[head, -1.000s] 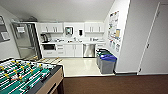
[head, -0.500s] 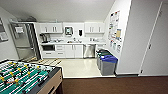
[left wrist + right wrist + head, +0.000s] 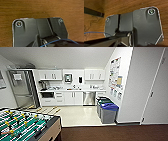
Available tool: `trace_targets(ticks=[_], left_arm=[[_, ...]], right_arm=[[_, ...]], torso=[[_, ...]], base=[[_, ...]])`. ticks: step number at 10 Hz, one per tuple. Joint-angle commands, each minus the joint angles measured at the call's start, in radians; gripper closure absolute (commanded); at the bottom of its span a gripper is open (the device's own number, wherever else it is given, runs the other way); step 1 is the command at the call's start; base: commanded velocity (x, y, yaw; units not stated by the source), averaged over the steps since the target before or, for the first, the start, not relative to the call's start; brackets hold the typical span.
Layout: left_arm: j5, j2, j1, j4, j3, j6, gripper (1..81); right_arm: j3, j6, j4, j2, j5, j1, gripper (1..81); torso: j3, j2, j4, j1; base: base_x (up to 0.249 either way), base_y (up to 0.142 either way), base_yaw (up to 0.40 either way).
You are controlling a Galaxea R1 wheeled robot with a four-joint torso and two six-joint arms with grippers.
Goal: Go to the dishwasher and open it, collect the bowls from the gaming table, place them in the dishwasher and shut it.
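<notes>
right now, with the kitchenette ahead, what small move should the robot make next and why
Probably keep driving straight ahead over the pale floor toward the dishwasher. Its steel front sits shut under the counter at the far wall, well beyond arm's reach. The way looks open, with the table-football table to the left and the bins to the right.

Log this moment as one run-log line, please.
phase: facing kitchenette | dishwasher: door shut, under counter | foosball table: near left | bins: right of dishwasher, by wall | floor: brown wood-look near, pale in kitchenette
</notes>
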Motion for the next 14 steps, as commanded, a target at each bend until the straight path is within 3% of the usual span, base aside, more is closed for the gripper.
trace_targets(ticks=[1, 14], left_arm=[[0.041, -0.013, -0.063, 0.009, 0.014, 0.001, 1.0], [0.038, -0.014, -0.06, 0.01, 0.014, 0.001, 1.0]], right_arm=[[0.007, -0.004, 0.005, -0.01, -0.045, 0.058, 1.0], [0.007, -0.004, 0.002, -0.008, -0.044, 0.058, 1.0]], torso=[[0.0, 0.0, 0.0, 0.0], [0.0, 0.0, 0.0, 0.0]], base=[[0.132, 0.0, 0.0], [0.139, 0.0, 0.0]])
